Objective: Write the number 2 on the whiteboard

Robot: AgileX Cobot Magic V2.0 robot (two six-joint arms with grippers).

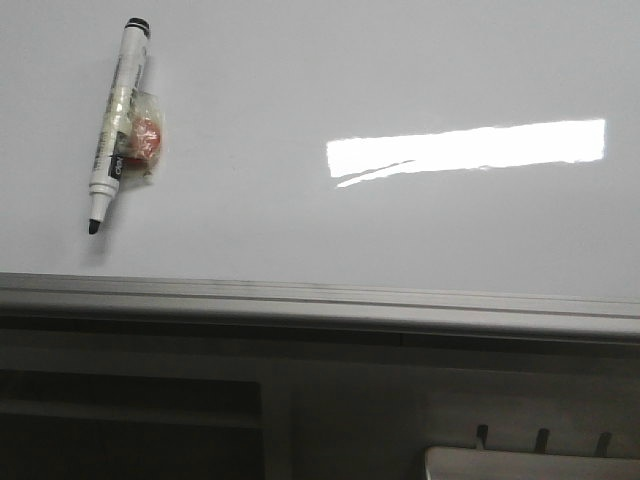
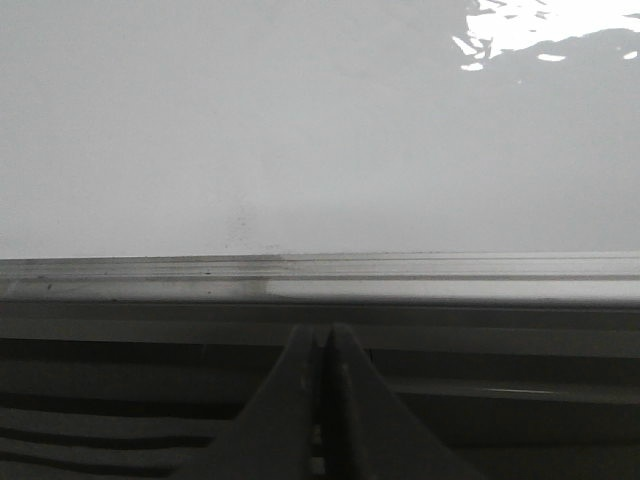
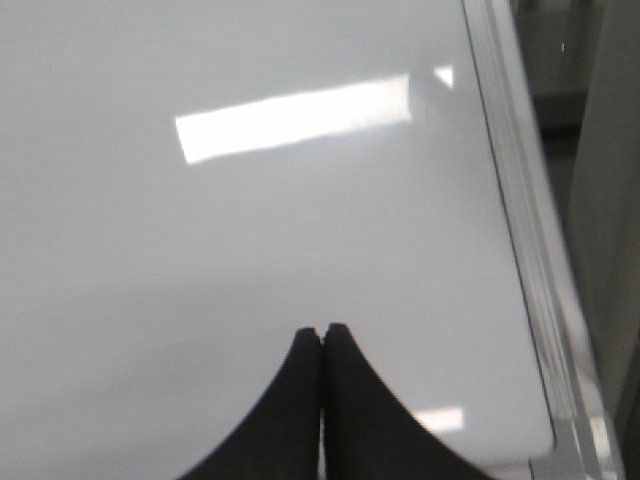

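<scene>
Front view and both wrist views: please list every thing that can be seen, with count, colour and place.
whiteboard: 1, glossy white with grey edge strip, fills most of the front view; no number 2 on it yet
marker: 1, white body with black tip and black end, lying on the board at far left, tip uncapped
wrapped object: 1, clear wrap with red inside, touching the marker's right side
light reflection: 1, bright white, on the board at right
left gripper: 1, grey, shut, in front of the board's edge
right gripper: 1, black, shut, over the board

Dim; rectangular glare on whiteboard (image 1: 300,80); right wrist view seemingly blurred
</scene>
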